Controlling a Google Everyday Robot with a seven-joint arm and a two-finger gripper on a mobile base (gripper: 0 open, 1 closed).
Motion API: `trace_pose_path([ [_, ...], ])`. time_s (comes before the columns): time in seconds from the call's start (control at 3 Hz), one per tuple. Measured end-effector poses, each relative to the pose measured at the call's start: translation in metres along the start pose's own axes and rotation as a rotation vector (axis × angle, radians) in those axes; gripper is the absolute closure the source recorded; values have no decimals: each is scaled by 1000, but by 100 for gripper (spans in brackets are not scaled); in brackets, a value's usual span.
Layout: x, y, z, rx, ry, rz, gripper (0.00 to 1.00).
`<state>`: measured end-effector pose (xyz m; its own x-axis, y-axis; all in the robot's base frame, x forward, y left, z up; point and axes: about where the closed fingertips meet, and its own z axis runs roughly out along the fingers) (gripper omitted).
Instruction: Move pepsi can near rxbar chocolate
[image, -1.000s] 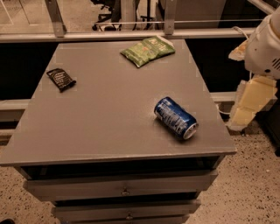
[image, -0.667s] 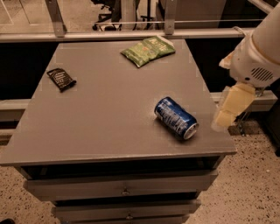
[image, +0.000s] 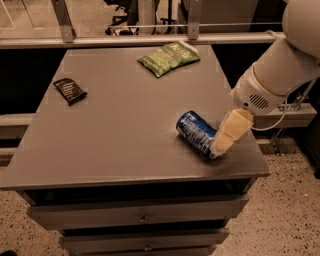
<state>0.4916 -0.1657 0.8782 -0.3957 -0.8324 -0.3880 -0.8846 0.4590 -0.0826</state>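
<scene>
Gripper (image: 223, 141): low over the table (image: 125, 155), its tip at the can's right end. The jaws are fully open.
Pepsi can (image: 195, 132): on its side, just left of the jaws and apparently touching them.
Handling: expect a smooth, stiff but thin wall that dents if squeezed hard. It is round, so a nudge will likely roll it. You cannot judge its weight.
Hold: take it across mid-barrel, with the jaws square to its long axis.
Rxbar chocolate (image: 70, 91): lying flat, well left of the jaws and further back.
Green chip bag (image: 169, 58): behind and left of the jaws, off the direct path.
</scene>
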Motion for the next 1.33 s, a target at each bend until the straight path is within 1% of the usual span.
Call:
trace_pose_path([
  [0.33,1,5,20,-29,-1,67,0],
  [0.67,5,11,31,-46,8,106,0],
  [1.0,4,17,37,-60,14,113,13],
  [1.33,1,20,38,-67,13,113,36],
])
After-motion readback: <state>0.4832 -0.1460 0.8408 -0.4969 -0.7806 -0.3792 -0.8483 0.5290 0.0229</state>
